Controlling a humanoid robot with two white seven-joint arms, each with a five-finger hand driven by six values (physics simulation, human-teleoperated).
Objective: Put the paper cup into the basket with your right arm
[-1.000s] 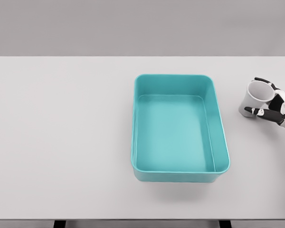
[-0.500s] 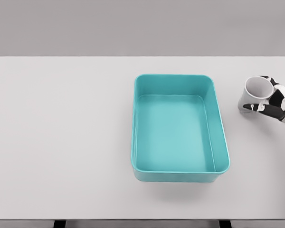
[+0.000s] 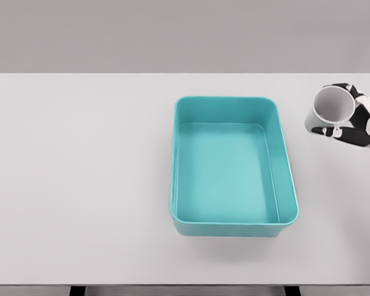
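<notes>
Right hand [image 3: 356,126] fingers [image 3: 333,131] clamped round the paper cup [image 3: 328,111], thumb across its lower wall, other digits wrapped behind. Cup sits near the table's [image 3: 80,185] right edge, well apart from the basket. Vs 1 s ago the cup has risen a bit and tipped more toward the camera, mouth now showing nearly round; looks lifted clear of the surface, so grasp prob. secure and carry leftward is next. Teal basket [image 3: 287,166], rectangular tub right of table centre, has nothing in it. Cup interior appears empty too. Left arm not visible.
</notes>
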